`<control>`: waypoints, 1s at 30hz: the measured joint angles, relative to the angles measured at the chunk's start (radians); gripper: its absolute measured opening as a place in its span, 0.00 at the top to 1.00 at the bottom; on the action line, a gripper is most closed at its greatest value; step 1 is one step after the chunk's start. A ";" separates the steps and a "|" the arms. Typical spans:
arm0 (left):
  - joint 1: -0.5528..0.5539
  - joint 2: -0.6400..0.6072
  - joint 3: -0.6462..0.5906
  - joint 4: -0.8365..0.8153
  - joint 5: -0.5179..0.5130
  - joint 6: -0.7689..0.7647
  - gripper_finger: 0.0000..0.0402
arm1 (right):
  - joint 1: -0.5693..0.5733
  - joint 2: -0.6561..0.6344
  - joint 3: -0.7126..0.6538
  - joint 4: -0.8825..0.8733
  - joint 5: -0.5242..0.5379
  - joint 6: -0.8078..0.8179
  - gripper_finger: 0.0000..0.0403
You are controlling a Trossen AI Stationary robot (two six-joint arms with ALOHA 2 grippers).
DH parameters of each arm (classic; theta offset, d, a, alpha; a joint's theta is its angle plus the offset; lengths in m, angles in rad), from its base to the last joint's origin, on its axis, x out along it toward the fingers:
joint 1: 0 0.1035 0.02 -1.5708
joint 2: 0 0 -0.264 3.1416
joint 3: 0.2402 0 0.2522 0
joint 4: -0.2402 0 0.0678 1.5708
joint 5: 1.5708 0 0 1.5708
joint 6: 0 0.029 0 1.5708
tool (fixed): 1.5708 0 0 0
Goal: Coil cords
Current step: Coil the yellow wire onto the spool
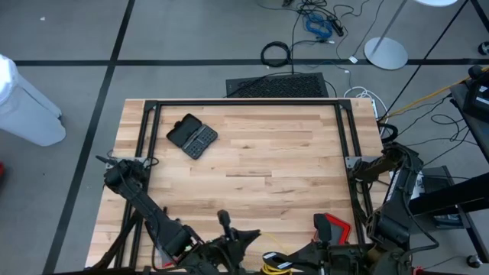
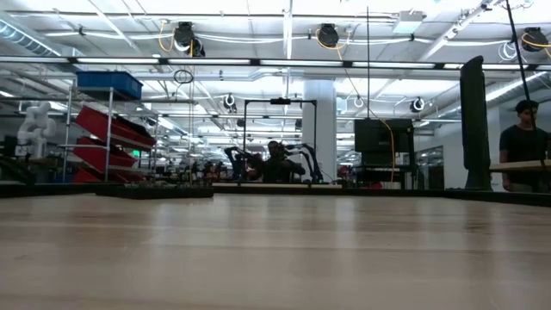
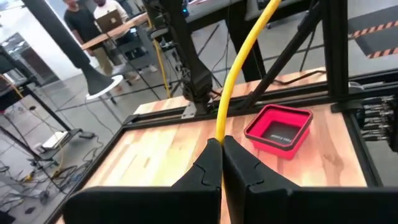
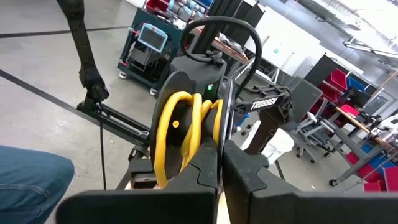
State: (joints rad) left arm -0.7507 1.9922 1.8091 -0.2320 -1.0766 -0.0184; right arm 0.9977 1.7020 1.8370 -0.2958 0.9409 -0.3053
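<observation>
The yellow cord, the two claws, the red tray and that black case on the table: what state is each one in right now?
Yellow cord: looped in several turns, pinched by the left gripper.
Left gripper: shut on the yellow cord, near the table's near edge.
Right gripper: shut on the rim of the yellow cord's black reel, also at the near edge.
Red tray: upright on the table, open on top.
Black case: lying flat on the table, untouched.

Black case (image 1: 192, 136) on the table (image 1: 252, 164) — red tray (image 1: 333, 227) near its edge.
</observation>
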 joint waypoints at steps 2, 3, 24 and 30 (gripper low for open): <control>-0.010 -0.009 0.000 -0.012 -0.016 -0.001 1.00 | 0.001 0.000 0.000 0.000 0.000 0.006 1.00; -0.015 -0.014 0.000 -0.021 -0.027 -0.002 1.00 | 0.003 0.000 0.000 0.000 0.000 0.006 1.00; -0.194 -0.104 0.000 -0.054 -0.368 0.026 1.00 | 0.019 -0.006 0.000 -0.027 -0.004 0.042 1.00; -0.235 -0.118 0.000 -0.028 -0.395 0.027 1.00 | 0.013 -0.006 0.000 -0.040 -0.005 0.059 1.00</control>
State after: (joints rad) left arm -0.9859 1.8744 1.8091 -0.2605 -1.4713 0.0084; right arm 1.0106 1.6958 1.8370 -0.3363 0.9363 -0.2467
